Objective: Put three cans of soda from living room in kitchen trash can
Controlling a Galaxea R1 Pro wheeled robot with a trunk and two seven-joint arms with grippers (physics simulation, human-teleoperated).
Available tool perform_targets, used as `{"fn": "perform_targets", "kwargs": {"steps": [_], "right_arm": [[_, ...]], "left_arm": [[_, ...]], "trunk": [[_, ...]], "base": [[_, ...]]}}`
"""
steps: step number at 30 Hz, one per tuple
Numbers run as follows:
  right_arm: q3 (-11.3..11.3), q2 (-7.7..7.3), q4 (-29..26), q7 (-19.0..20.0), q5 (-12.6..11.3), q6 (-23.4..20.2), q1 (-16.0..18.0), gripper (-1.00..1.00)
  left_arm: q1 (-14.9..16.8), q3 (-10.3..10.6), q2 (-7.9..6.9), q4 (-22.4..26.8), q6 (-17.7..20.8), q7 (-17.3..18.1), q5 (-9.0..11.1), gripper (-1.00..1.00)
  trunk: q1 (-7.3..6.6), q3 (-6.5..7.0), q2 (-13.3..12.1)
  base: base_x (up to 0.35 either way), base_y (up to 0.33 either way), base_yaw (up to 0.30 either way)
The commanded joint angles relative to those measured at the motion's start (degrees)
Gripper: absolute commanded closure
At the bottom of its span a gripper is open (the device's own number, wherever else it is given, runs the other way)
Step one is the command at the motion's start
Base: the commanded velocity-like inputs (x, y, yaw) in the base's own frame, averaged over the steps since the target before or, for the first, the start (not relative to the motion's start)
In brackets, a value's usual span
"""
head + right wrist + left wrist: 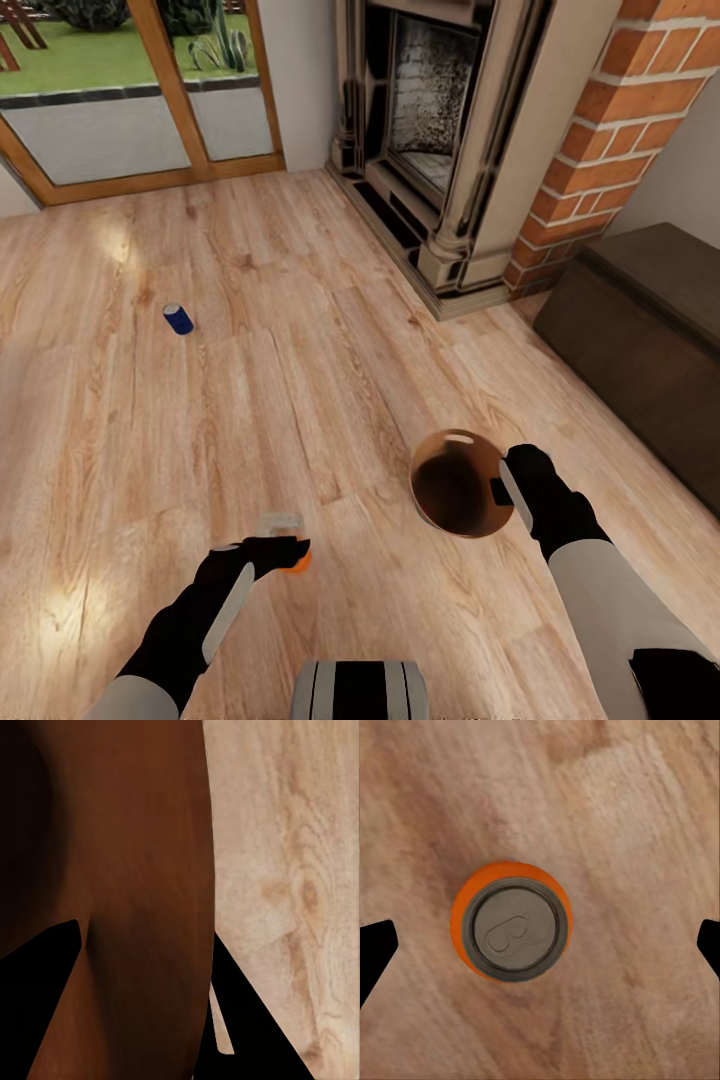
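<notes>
Warm wood-plank floor (330,330) runs under the whole scene, with the robot's trunk top (358,690) at the near edge of the head view. Nearest the robot, the left gripper (275,545) hangs over an orange soda can (299,558) that stands upright on the planks, its long axis vertical. In the left wrist view the can's silver top (514,928) faces straight up at the camera, ringed by the orange body (465,907), and the two dark fingertips (373,949) sit far out on either side of the can, spread wide and not touching it.

A little farther out and to the right, the right gripper (508,485) holds the trash can (457,483) by its rim. The bin's open mouth faces up toward the head camera, showing its copper-brown inside. The right wrist view shows one black finger (37,1012) inside against the brown wall (135,870) and the other outside it, with the thin pale rim (217,1027) between them, so the jaws are closed on the wall.

Farther off to the left, well apart from both grippers, a dark blue soda can (178,318) stands upright on the floor, silver end up.

Beyond, a dark brown cabinet (640,330) stands at the right beside a brick column (590,150) and the fireplace (430,130). At the far left a wood-framed glass door (140,110) looks out on grass.
</notes>
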State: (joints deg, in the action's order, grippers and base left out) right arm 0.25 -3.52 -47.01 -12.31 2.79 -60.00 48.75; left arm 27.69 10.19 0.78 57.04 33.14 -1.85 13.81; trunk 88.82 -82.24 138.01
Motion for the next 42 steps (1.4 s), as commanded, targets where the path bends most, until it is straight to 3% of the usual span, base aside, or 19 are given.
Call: {"fn": "perform_targets", "kwargs": {"steps": [1, 13, 23, 31, 42], "right_arm": [[0.02, 0.0, -0.02, 0.0, -0.5, 0.0, 0.03, 1.0], [0.02, 0.0, -0.02, 0.0, -0.5, 0.0, 0.03, 1.0], [0.06, 0.0, -0.05, 0.0, -0.5, 0.0, -0.05, 1.0], [-0.04, 0.0, -0.03, 0.0, -0.5, 0.0, -0.05, 1.0], [-0.06, 0.0, -0.04, 0.0, -0.48, 0.0, -0.06, 1.0]], "left_arm": [[0.0, 0.0, 0.0, -0.02, -0.02, -0.02, 0.02, -1.0], [-0.1, 0.08, 0.01, -0.05, -0.31, -0.2, 0.07, -1.0], [-0.17, 0.09, 0.01, -0.15, -0.52, -0.42, 0.08, -1.0], [-0.18, 0.09, 0.05, -0.34, -0.6, -0.44, 0.06, -1.0], [-0.18, 0.17, 0.09, -0.33, -0.7, -0.4, -0.01, -1.0]], "trunk": [[0.21, -0.27, 0.42], [2.85, -3.32, 5.23], [2.85, -3.87, 5.23], [3.06, -6.35, 5.34], [3.06, -6.81, 5.34]], "base": [[0.0, 0.0, 0.0], [0.0, 0.0, 0.0], [0.0, 0.0, 0.0], [0.0, 0.0, 0.0], [0.0, 0.0, 0.0]]}}
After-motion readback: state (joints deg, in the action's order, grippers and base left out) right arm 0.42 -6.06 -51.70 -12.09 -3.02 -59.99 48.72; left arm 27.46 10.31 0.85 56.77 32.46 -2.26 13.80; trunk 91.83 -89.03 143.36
